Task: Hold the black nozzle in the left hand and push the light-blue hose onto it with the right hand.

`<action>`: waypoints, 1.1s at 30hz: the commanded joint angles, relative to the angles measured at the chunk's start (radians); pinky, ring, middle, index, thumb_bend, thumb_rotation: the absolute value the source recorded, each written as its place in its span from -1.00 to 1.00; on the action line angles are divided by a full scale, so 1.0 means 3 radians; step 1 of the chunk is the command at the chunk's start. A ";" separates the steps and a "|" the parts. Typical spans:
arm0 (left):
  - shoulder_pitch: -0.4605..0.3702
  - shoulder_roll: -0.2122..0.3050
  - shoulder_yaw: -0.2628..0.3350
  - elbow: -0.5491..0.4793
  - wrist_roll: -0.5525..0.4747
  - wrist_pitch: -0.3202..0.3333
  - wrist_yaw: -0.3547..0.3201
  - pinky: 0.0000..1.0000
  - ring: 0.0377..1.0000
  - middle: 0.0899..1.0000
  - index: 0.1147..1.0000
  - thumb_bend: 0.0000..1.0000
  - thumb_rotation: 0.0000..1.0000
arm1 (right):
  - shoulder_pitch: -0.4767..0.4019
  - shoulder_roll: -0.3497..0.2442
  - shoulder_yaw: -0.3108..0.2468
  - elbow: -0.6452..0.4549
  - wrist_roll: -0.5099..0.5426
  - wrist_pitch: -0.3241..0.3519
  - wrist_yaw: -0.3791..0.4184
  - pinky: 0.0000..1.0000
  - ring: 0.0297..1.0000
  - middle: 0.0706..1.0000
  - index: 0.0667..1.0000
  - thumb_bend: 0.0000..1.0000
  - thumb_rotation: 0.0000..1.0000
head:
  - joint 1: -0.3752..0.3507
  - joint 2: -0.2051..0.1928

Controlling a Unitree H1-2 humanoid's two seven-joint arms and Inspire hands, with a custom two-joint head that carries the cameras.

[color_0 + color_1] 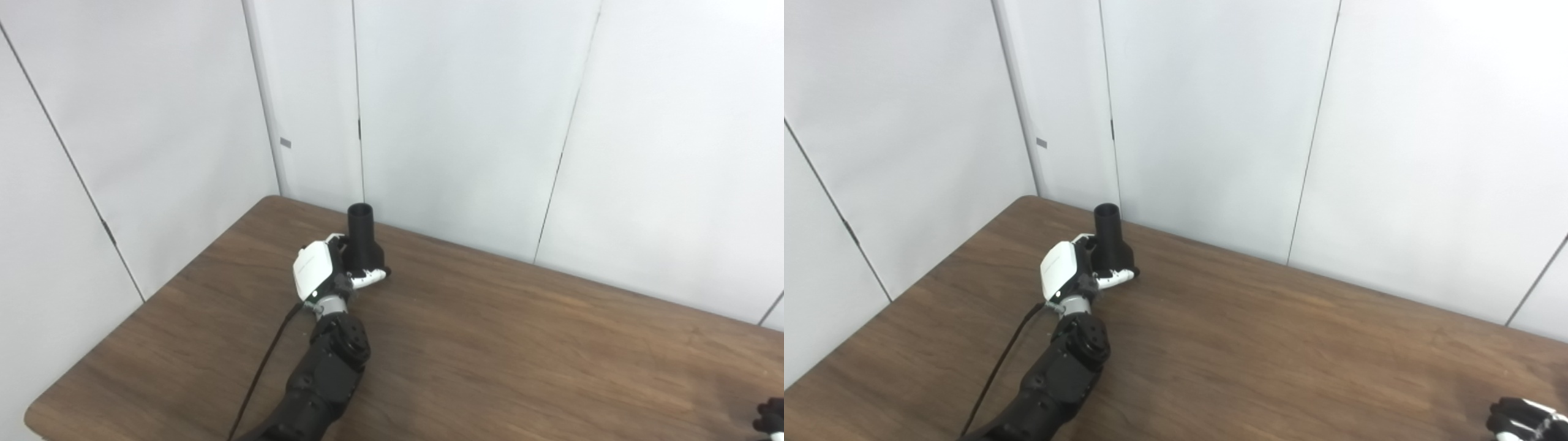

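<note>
The black nozzle (363, 239) stands upright on the brown table (520, 343) near its far left corner, narrow open tube on top and wider base below. My left hand (324, 269) wraps the nozzle's base from the left, thumb curled across the front of it. Only a sliver of my right hand (1522, 418) shows at the bottom right edge, low over the table, with its dark fingers curled; whether it holds anything is hidden. No light-blue hose appears in either view.
White wall panels (459, 122) rise close behind the table's far edge, just behind the nozzle. A black cable (263, 367) runs along my left forearm. The table's left edge (153, 300) lies near my left arm.
</note>
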 commanded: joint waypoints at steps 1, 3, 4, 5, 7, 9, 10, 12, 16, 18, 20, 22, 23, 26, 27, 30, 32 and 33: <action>0.0348 -0.0080 -0.0025 0.0266 -0.0099 0.0020 -0.0021 0.94 0.46 0.24 0.00 0.39 -0.91 | 0.0018 -0.0001 0.0012 -0.0054 -0.0002 -0.0010 0.0011 -0.12 0.12 0.15 0.08 -0.08 -0.21 | -0.0007 0.0003; 0.0357 -0.0072 -0.0077 0.0262 -0.0068 0.0006 0.0000 0.93 0.43 0.19 -0.13 0.12 -0.90 | 0.0021 0.0010 0.0013 -0.0074 -0.0008 0.0008 -0.0003 -0.12 0.13 0.16 0.08 -0.07 -0.19 | -0.0019 0.0003; 0.0355 -0.0058 -0.0134 0.0274 -0.0026 0.0021 -0.0010 0.81 0.40 0.18 -0.15 0.08 -0.91 | 0.0024 0.0020 0.0012 -0.0090 -0.0007 0.0019 -0.0012 -0.12 0.13 0.16 0.08 -0.07 -0.19 | -0.0024 0.0004; 0.0353 -0.0046 -0.0180 0.0284 -0.0002 0.0035 -0.0017 0.69 0.37 0.15 -0.16 0.06 -0.91 | 0.0026 0.0028 0.0011 -0.0102 -0.0009 0.0029 -0.0017 -0.12 0.13 0.16 0.08 -0.09 -0.21 | -0.0027 0.0005; 0.0339 -0.0024 -0.0271 0.0302 0.0040 0.0099 -0.0038 0.59 0.32 0.11 -0.17 0.04 -0.91 | 0.0028 0.0038 0.0012 -0.0136 -0.0013 0.0061 -0.0021 -0.12 0.13 0.16 0.08 -0.13 -0.24 | -0.0039 0.0005; 0.0325 -0.0002 -0.0352 0.0333 0.0070 0.0138 -0.0044 0.49 0.26 0.05 -0.21 0.03 -0.98 | 0.0030 0.0042 0.0014 -0.0157 -0.0027 0.0074 -0.0026 -0.12 0.14 0.17 0.08 -0.19 -0.29 | -0.0047 0.0003; 0.0327 0.0008 -0.0387 0.0336 0.0081 0.0148 -0.0053 0.47 0.26 -0.03 -0.19 0.04 -0.99 | 0.0032 0.0045 0.0015 -0.0168 -0.0032 0.0076 -0.0027 -0.12 0.14 0.17 0.08 -0.21 -0.30 | -0.0050 0.0004; 0.0342 0.0019 -0.0438 0.0298 0.0089 0.0187 -0.0078 0.49 0.27 -0.09 -0.17 0.05 -1.00 | 0.0037 0.0055 0.0013 -0.0197 -0.0032 0.0092 -0.0028 -0.12 0.14 0.17 0.08 -0.25 -0.36 | -0.0055 0.0007; 0.0381 0.0041 -0.0489 0.0194 0.0078 0.0272 -0.0156 0.53 0.26 -0.01 -0.20 0.03 -1.00 | 0.0056 0.0078 0.0025 -0.0308 -0.0083 0.0198 -0.0065 -0.11 0.14 0.16 0.08 -0.28 -0.38 | -0.0083 0.0011; 0.0387 0.0057 -0.0524 0.0191 0.0090 0.0288 -0.0177 0.55 0.28 -0.06 -0.19 0.04 -1.00 | 0.0065 0.0087 0.0033 -0.0352 -0.0119 0.0225 -0.0088 -0.11 0.14 0.16 0.08 -0.29 -0.39 | -0.0087 0.0009; 0.0389 0.0071 -0.0563 0.0212 0.0118 0.0267 -0.0161 0.55 0.27 -0.03 -0.20 0.03 -1.00 | 0.0073 0.0092 0.0048 -0.0388 -0.0151 0.0236 -0.0104 -0.11 0.13 0.16 0.08 -0.33 -0.43 | -0.0093 0.0008; 0.0394 0.0083 -0.0594 0.0207 0.0139 0.0265 -0.0159 0.53 0.25 0.02 -0.22 0.03 -1.00 | 0.0079 0.0103 0.0062 -0.0434 -0.0150 0.0275 -0.0111 -0.10 0.13 0.16 0.09 -0.37 -0.47 | -0.0106 0.0001; 0.0398 0.0089 -0.0606 0.0196 0.0147 0.0267 -0.0167 0.56 0.25 0.03 -0.23 0.03 -1.00 | 0.0082 0.0110 0.0067 -0.0458 -0.0143 0.0299 -0.0112 -0.10 0.14 0.16 0.09 -0.39 -0.50 | -0.0115 0.0000; 0.0409 0.0102 -0.0640 0.0182 0.0173 0.0233 -0.0144 0.62 0.25 0.02 -0.22 0.03 -1.00 | 0.0091 0.0122 0.0086 -0.0514 -0.0142 0.0319 -0.0113 -0.08 0.16 0.19 0.12 -0.46 -0.64 | -0.0151 0.0005; 0.0417 0.0104 -0.0645 0.0174 0.0170 0.0197 -0.0136 0.63 0.25 0.02 -0.23 0.03 -1.00 | 0.0095 0.0130 0.0091 -0.0541 -0.0150 0.0338 -0.0122 -0.07 0.17 0.20 0.13 -0.49 -0.73 | -0.0161 0.0005; 0.0481 0.0108 -0.0654 0.0037 0.0121 0.0005 -0.0185 0.58 0.21 -0.03 -0.20 0.04 -1.00 | 0.0119 0.0153 0.0112 -0.0640 -0.0218 0.0423 -0.0176 -0.05 0.19 0.21 0.14 -0.51 -0.86 | -0.0222 0.0016; 0.0562 0.0102 -0.0693 -0.0211 0.0130 -0.0074 -0.0256 0.59 0.17 -0.09 -0.18 0.05 -1.00 | 0.0137 0.0179 0.0118 -0.0724 -0.0242 0.0500 -0.0200 -0.01 0.22 0.22 0.16 -0.52 -0.96 | -0.0276 0.0033; 0.0592 0.0101 -0.0704 -0.0303 0.0134 -0.0085 -0.0286 0.61 0.15 -0.13 -0.16 0.05 -1.00 | 0.0143 0.0190 0.0116 -0.0753 -0.0244 0.0529 -0.0202 0.02 0.24 0.24 0.18 -0.53 -0.99 | -0.0282 0.0035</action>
